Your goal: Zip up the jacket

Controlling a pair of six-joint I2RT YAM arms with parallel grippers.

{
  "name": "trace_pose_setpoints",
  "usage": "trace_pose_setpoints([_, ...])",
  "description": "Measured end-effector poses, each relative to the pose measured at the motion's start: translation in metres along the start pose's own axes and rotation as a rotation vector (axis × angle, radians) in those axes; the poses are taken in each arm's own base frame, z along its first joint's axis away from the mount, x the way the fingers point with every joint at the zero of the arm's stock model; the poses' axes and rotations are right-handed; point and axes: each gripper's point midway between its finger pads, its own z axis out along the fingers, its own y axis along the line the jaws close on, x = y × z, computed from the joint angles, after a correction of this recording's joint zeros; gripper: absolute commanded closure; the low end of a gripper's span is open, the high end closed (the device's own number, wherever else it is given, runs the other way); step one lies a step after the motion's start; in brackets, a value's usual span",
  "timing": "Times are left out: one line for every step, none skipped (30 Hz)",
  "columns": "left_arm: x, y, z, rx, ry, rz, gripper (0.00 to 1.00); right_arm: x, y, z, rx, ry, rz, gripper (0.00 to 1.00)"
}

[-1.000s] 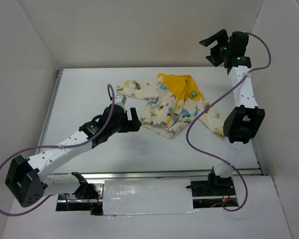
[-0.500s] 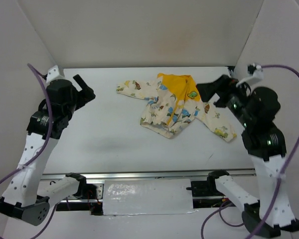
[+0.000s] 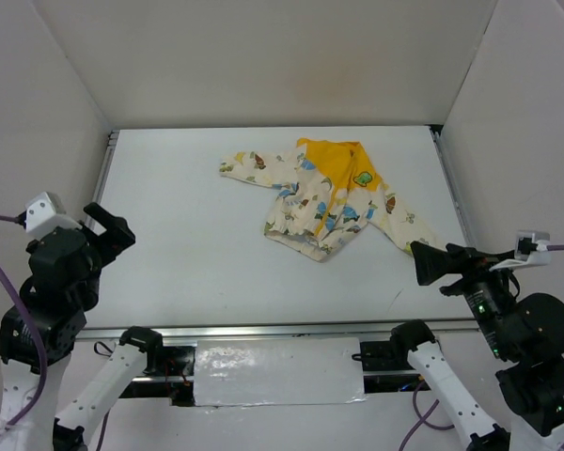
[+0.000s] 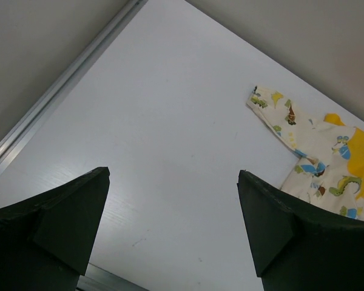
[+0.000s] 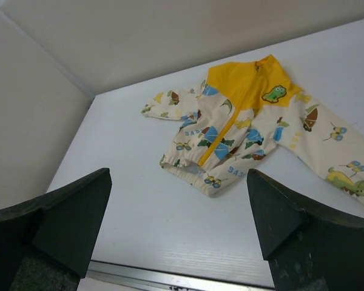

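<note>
Bright, even, diffuse light on the white table (image 3: 188,244); shadows faint and soft, mottled sheen on the near-edge glossy strip (image 3: 277,371), wrist-view fingers (image 4: 54,224) dark, nearly featureless.

Both arms are built the same way: white tubular links joined by chunky matte-black housings. The left arm (image 3: 61,282) has a boxy white cap (image 3: 45,211) on top of its black wrist block, and a thin purple cable (image 3: 0,219) trails off to the left. The right arm (image 3: 536,338) has a small white tab (image 3: 531,242) where its own purple cable (image 3: 562,247) meets it, and its lower white link (image 3: 451,385) rises from a rounded black base joint (image 3: 409,336). The left gripper (image 4: 173,206) and right gripper (image 5: 179,212) each have two blunt, flat-faced, near-black wedge fingers.
</note>
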Motion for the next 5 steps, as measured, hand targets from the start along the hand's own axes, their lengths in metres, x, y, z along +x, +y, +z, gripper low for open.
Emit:
trace_pose_setpoints([0.002, 0.004, -0.001, -0.008, 0.002, 0.005, 0.01, -0.001, -0.001, -0.004, 0.006, -0.003, -0.001, 0.00])
trace_pose_setpoints([0.005, 0.008, -0.003, -0.018, 0.007, 0.013, 0.01, -0.002, -0.002, -0.006, 0.012, -0.003, -0.002, 0.00])
trace_pose_setpoints([0.007, 0.011, -0.003, -0.028, 0.012, 0.023, 0.01, -0.002, -0.003, -0.006, 0.018, -0.003, -0.004, 0.00])
trace_pose_setpoints([0.008, 0.013, -0.003, -0.037, 0.014, 0.035, 0.01, -0.001, -0.005, -0.006, 0.023, -0.001, -0.004, 0.00])
trace_pose_setpoints([0.008, 0.016, -0.003, -0.048, 0.016, 0.044, 0.01, 0.000, -0.006, -0.007, 0.028, 0.004, -0.006, 0.00])
